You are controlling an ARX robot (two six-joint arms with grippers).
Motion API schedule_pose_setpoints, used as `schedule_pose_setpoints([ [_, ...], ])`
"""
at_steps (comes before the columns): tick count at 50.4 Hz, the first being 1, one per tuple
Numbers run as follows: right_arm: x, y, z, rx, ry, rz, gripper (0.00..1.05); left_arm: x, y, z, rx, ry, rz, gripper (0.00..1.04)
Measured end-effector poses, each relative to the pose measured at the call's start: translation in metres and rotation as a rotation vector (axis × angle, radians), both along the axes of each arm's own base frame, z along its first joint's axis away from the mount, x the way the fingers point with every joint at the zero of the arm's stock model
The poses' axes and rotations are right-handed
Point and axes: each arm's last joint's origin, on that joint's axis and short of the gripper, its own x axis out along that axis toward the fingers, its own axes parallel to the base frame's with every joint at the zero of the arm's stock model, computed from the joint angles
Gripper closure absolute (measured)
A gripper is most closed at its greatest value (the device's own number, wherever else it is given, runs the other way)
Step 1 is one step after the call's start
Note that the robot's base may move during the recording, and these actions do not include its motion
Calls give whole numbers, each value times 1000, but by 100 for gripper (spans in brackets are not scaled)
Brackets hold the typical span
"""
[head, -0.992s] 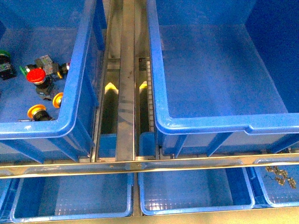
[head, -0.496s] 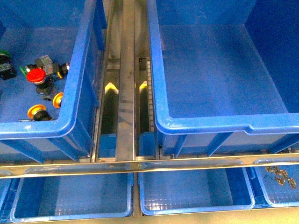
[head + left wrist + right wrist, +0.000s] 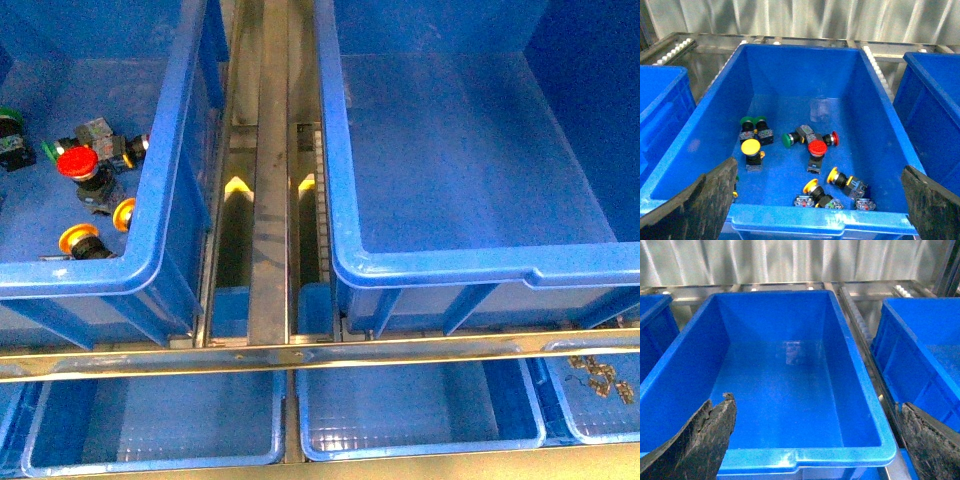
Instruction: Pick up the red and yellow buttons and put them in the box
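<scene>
Down on the floor of the left-hand crate (image 3: 700, 130) lie the red and yellow buttons (image 3: 76, 162), every one of them waiting. A big red cap (image 3: 817, 147) sits mid-pile with a smaller red cap (image 3: 834, 138) just beside it. A yellow cap (image 3: 750, 147) lies apart, and a yellow-orange cap (image 3: 832, 175) and a second yellow-orange cap (image 3: 810, 186) lie close to the near wall. Green-capped switches (image 3: 786, 140) are mixed in, one right up against the red pair.

The left gripper (image 3: 818, 164) hangs above that pile, claw spread wide, nothing in it. The right gripper (image 3: 815, 400) hovers over the box (image 3: 790, 457), equally wide, equally empty. The box shows only bare blue floor, so not one button is home yet. Neither arm shows in the front view.

Trouble looks likely in the crowding. A claw closing on the big red cap could drag the green neighbour along, or pinch a grey body rather than the cap. Those round caps may squirt out of a shallow grip. The two caps by the near wall leave a finger little room, and it could knock the crate.

Between the two crates runs a metal rail (image 3: 268, 200). Below sit shallow trays (image 3: 150, 462), the far-right one holding a few small metal pieces (image 3: 600, 378).
</scene>
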Motion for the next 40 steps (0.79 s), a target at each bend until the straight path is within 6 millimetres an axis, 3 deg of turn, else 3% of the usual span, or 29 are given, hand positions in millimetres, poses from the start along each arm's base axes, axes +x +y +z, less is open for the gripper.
schedule_pose_setpoints([
  [8,0,0,0,0,0,0,6,1,0,-1,-32,40,16,8],
  [12,0,0,0,1,0,-2,6,6,6,5,-253,349,113,8],
  [14,0,0,0,0,0,1,6,14,10,11,-330,408,149,8],
  [18,0,0,0,0,0,0,6,44,25,36,-483,419,177,8],
  [25,0,0,0,1,0,0,6,101,54,63,-471,428,107,8],
  [31,0,0,0,0,0,0,6,146,69,63,-356,544,-43,8],
  [40,0,0,0,0,0,0,6,199,85,48,-92,643,-166,8],
])
